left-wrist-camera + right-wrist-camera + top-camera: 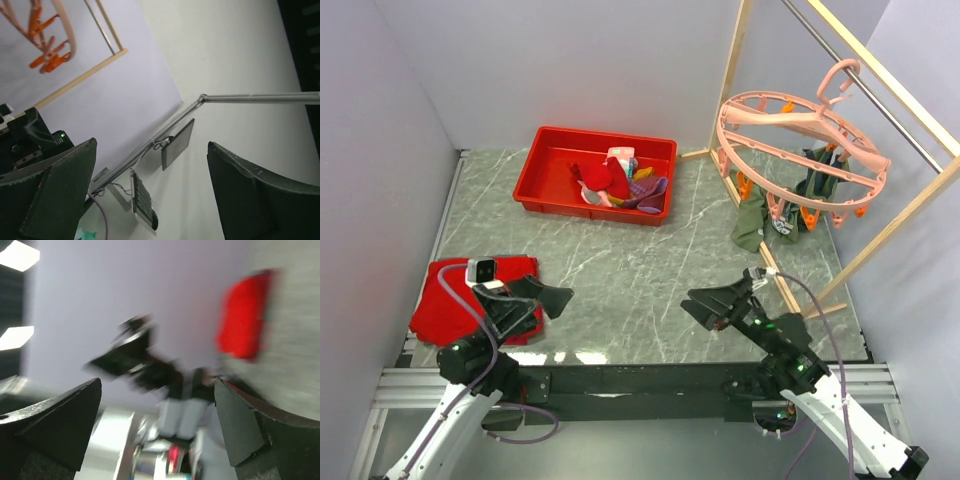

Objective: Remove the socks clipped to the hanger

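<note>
**Socks half off: a tray pile is done, olive pairs wait on the ring**

On the round pink plastic ring hanger (798, 117), hooked on the wooden-framed rail (880, 70), you still have dark olive-green fabric socks (753, 222) clipped and dangling below its near rim, with another dark one (817, 172) under its far side. A heap of red, pink, mustard and purple socks (615, 183) already lies in the shallow red plastic tray (535, 165), well to the left of the hanger, so by my reading the task is roughly half done. Your left gripper (552, 297) and right gripper (698, 303) are both raised well above the table and well short of the hanger, jaws spread wide with nothing between them. The right wrist view is blurred.
</note>
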Controlling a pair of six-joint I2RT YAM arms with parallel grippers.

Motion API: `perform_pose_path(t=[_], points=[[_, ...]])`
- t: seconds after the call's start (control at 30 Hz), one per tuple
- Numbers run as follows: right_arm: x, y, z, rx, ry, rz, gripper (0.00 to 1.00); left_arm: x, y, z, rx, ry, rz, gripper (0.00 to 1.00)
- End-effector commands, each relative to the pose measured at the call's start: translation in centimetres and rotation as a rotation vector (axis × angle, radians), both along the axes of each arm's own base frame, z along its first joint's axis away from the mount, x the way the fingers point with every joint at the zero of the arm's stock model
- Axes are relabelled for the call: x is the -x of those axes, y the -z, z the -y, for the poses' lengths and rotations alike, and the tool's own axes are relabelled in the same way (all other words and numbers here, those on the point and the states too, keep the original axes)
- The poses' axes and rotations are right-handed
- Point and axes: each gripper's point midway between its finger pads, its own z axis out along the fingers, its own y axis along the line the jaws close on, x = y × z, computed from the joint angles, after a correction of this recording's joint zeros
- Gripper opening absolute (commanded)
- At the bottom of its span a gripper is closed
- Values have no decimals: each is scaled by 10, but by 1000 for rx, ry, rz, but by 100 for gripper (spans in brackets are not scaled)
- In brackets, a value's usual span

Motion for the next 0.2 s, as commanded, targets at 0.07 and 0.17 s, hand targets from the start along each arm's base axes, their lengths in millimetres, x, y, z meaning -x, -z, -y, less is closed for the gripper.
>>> perform_pose_path(t=[0.07,0.17], points=[[-46,153,24,320,289,-291,100,-68,133,34,-263,-75,-322,96],[-44,160,18,293,250,-324,100,-71,145,39,-313,-72,-334,96]])
